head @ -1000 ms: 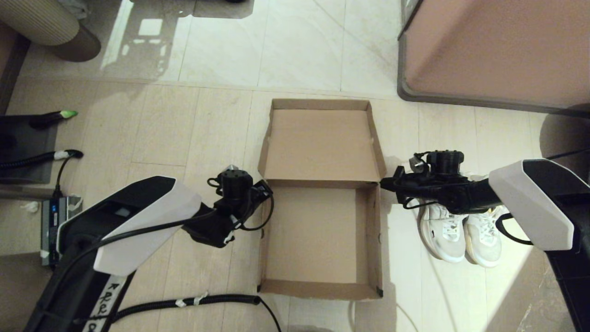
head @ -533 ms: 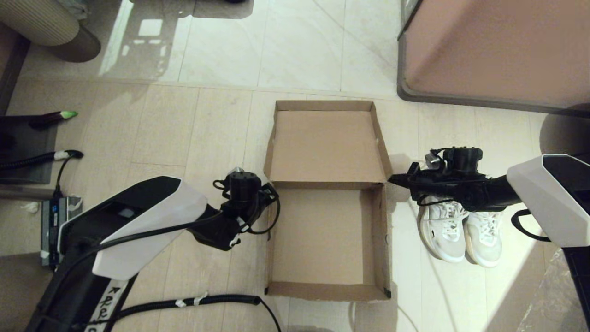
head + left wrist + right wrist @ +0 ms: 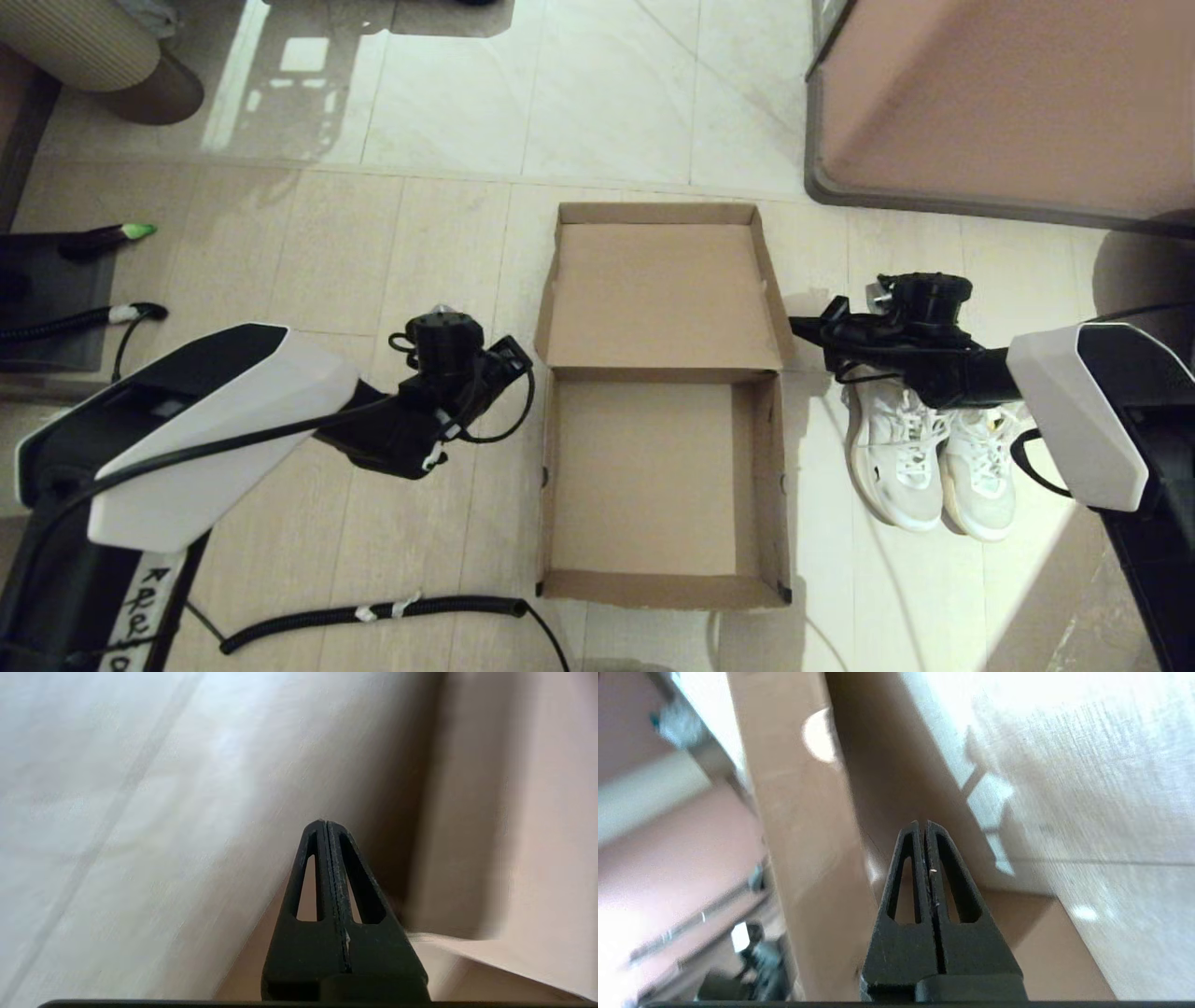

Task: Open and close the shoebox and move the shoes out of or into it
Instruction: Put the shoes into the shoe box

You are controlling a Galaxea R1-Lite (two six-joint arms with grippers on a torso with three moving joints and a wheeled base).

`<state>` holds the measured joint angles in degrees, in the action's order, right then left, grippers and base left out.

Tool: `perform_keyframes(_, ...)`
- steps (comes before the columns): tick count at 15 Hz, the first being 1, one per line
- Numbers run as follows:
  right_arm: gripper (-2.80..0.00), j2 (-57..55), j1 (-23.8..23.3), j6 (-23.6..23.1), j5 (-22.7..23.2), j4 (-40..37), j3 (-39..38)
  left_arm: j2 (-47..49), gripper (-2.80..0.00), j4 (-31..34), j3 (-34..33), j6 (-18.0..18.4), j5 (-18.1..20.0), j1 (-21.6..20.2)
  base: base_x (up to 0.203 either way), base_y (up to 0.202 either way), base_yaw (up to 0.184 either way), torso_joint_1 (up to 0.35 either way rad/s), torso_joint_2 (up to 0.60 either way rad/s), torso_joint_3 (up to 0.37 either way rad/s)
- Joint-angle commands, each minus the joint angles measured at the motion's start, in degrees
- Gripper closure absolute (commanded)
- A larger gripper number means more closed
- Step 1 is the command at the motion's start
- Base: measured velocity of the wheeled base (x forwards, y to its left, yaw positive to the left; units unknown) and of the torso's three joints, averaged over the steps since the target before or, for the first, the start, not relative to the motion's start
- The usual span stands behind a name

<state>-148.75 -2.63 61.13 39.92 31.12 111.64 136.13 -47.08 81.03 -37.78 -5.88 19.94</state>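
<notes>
The brown shoebox [image 3: 773, 467] stands open and empty on the tiled floor, its lid [image 3: 658, 289] folded back flat on the far side. The white shoes [image 3: 929, 467] sit side by side on the floor just right of the box, partly hidden under my right arm. My left gripper [image 3: 521, 358] is shut and empty, a short way left of the lid hinge. The right gripper [image 3: 795, 325] is shut and empty, beside the lid's right edge. Both wrist views show shut fingers, the left gripper [image 3: 325, 824] and the right gripper [image 3: 923, 824], with cardboard [image 3: 798, 826] close ahead.
A large pinkish-brown panel with a grey rim [image 3: 1008, 103] fills the far right. A black corrugated hose [image 3: 373, 613] lies on the floor near the box's front left corner. Cables and a dark mat [image 3: 56, 308] are at the far left, a ribbed beige cylinder [image 3: 84, 47] beyond.
The box slid a little to the right, then stayed put. My left arm has drawn back leftward from the box. The right gripper has shifted slightly farther along the lid's edge.
</notes>
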Motion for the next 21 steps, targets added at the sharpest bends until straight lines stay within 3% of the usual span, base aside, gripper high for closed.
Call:
perform_keyframes(1,0.00,-2.0,1.2,1.2,-3.0,0.4,0.9,-0.5,0.00,-0.4,2.8,-0.2,2.2,-1.2,0.000,0.000,0.000,0.000,0.00,0.000)
perform_keyframes(4,0.00,-2.4,2.1,5.6,-3.3,3.3,0.9,-0.5,0.00,0.6,7.7,-0.2,3.1,-2.1,0.000,0.000,0.000,0.000,0.00,0.000)
perform_keyframes(7,0.00,-2.6,2.4,10.3,-3.4,6.3,0.9,-0.2,0.00,0.6,8.5,-0.2,3.5,-1.9,0.000,0.000,0.000,0.000,0.00,0.000)
perform_keyframes(16,0.00,-3.4,3.2,26.5,-2.9,17.4,0.9,5.1,0.00,2.5,15.9,-0.5,4.6,1.6,0.000,0.000,0.000,0.000,0.00,0.000)
perform_keyframes(19,0.00,-1.5,1.8,23.7,-3.0,18.2,0.7,5.2,0.00,2.5,16.3,-0.5,4.6,2.2,0.000,0.000,0.000,0.000,0.00,0.000)
perform_keyframes(21,0.00,0.9,0.2,13.8,-3.0,15.2,0.6,5.0,0.00,2.3,16.2,-0.7,4.4,2.2,0.000,0.000,0.000,0.000,0.00,0.000)
